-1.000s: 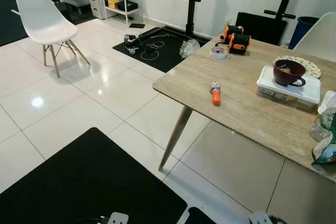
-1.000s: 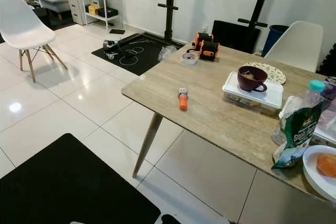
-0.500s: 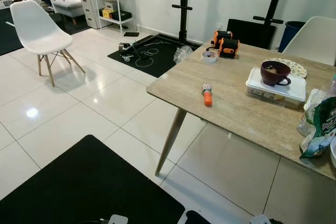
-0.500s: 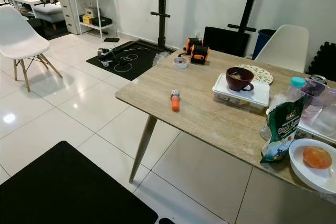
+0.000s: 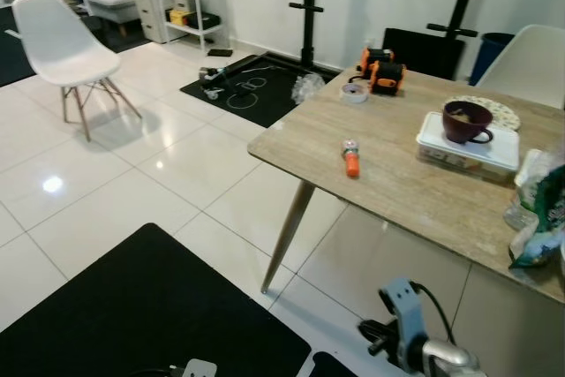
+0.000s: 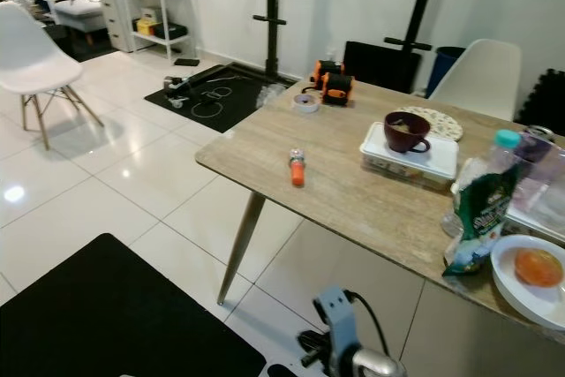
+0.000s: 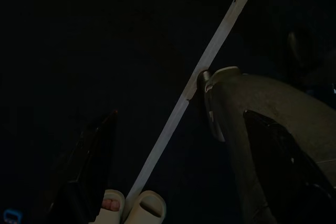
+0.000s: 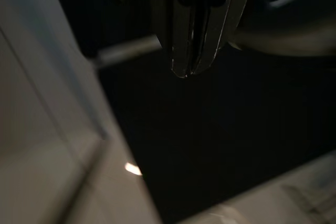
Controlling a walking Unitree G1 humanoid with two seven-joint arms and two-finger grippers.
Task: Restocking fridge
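Wooden table point(image 6: 353, 192) ahead and to the right, over white tile. On it, near the right end: green snack bag point(image 6: 478, 222) upright beside a clear bottle with a teal cap point(image 6: 504, 143), white plate point(image 6: 521, 293) with an orange bun point(image 6: 538, 267) at the near edge. Further back, maroon mug point(image 6: 405, 131) on a white lidded box point(image 6: 410, 156). Orange flashlight point(image 6: 297, 168) alone toward the table's left end. Right arm point(image 6: 349, 350) low in front, right gripper point(image 8: 191, 61) pressed narrow, holding nothing. Left gripper point(image 7: 178, 171) spread wide in the dark over black mat point(image 5: 132, 306).
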